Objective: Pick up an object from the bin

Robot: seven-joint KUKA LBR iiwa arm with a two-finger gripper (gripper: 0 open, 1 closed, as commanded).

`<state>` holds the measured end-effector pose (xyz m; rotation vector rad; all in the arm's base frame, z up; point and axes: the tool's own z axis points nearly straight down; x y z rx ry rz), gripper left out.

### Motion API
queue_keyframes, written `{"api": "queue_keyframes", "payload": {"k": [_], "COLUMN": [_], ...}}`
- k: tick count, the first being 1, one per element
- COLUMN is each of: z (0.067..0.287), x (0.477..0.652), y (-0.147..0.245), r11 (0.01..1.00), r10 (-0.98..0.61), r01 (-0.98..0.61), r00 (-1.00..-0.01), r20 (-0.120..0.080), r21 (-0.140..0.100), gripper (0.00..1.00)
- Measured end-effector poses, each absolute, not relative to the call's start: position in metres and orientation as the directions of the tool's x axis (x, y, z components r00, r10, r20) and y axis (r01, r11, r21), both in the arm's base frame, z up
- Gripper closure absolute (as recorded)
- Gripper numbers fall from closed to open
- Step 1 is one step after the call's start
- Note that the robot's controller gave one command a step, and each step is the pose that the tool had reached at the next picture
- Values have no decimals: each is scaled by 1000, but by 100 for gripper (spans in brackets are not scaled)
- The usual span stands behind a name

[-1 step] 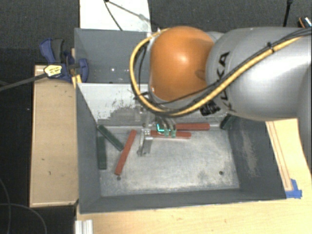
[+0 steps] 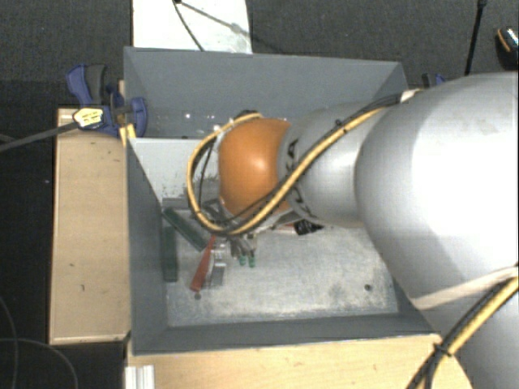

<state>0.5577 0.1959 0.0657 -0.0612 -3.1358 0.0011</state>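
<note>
1. The arm (image 2: 422, 177) stretches in from the right, with its orange cover (image 2: 251, 164) low over the left half of the grey bin (image 2: 268, 87).
2. The gripper (image 2: 233, 241) hangs just above a reddish-brown stick (image 2: 200, 272), near a dark green bar (image 2: 169, 254) by the left wall.
3. I cannot tell whether it grips anything.

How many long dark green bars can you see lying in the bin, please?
2: the straight bar lies along the left wall; the slanted bar lies just right of it. The arm may hide others.
</note>
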Motion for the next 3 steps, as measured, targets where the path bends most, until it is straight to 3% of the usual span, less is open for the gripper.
{"api": "queue_keyframes", "payload": {"k": [1,2,3], "z": [70,70,246], "x": [544,544,569], "y": [208,208,209], "r11": [978,980,982], "r10": [-208,-201,-191], "r01": [-208,-201,-191], "r00": [-978,-980,-982], "r20": [2,3,-12], "r21": [0,0,2], "gripper": [0,100,100]}}
